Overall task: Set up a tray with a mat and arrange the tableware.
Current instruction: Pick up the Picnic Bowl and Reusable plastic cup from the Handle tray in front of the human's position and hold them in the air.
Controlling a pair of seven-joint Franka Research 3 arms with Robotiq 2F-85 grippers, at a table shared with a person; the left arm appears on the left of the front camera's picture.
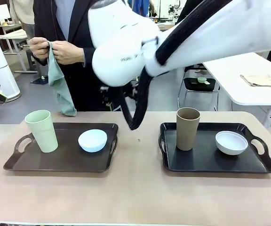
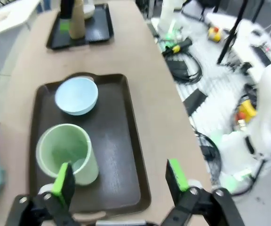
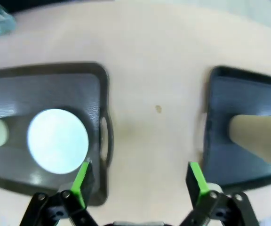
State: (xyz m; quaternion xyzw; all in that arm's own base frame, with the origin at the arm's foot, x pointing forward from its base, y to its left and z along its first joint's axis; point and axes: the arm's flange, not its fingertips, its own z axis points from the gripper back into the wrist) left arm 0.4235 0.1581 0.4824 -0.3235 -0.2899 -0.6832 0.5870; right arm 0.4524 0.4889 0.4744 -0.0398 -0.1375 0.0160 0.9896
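A person at the far side holds the mat (image 1: 60,84), a limp teal cloth, in both hands above the table edge. The left, brown tray (image 1: 60,157) carries a pale green cup (image 1: 42,131) and a light blue bowl (image 1: 92,140). On the right, black tray (image 1: 206,160) stand a brown-tan cup (image 1: 187,128) and a white bowl (image 1: 231,142). My left gripper (image 2: 119,172) hangs open off to the left of the brown tray (image 2: 121,155), beside the green cup (image 2: 67,153), with the blue bowl (image 2: 76,95) beyond it. My right gripper (image 3: 139,172) is open over bare table between the trays.
My right arm's thick white link (image 1: 126,42) crosses the top of the front view, with a black cable (image 1: 138,108) drooping toward the table. Bare table (image 1: 135,197) lies between and in front of the trays. Cables and gear litter the floor (image 2: 211,70) beside the table.
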